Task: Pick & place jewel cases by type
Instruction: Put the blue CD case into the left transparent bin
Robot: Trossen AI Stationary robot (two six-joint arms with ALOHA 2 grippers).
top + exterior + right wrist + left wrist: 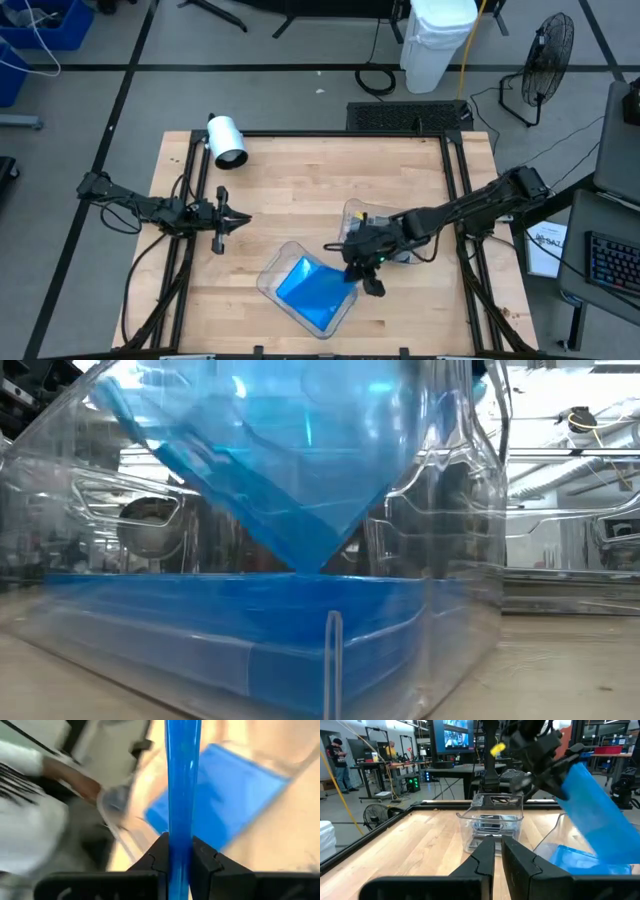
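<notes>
The clear tray sits near the table's front edge, with blue jewel cases stacked flat inside. Just over its right rim, the right gripper is clenched on 1 blue jewel case (held edge-on, tilted). Behind that tray stands a second clear tray holding dark cases. Well left, over bare wood, the left gripper waits, fingers closed on nothing.

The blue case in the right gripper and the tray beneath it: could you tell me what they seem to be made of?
Blue case: probably translucent glossy plastic, since light glows through its thin edge. Tray: likely clear, shiny moulded plastic, because the room shows through its walls, which carry bright reflections.
</notes>
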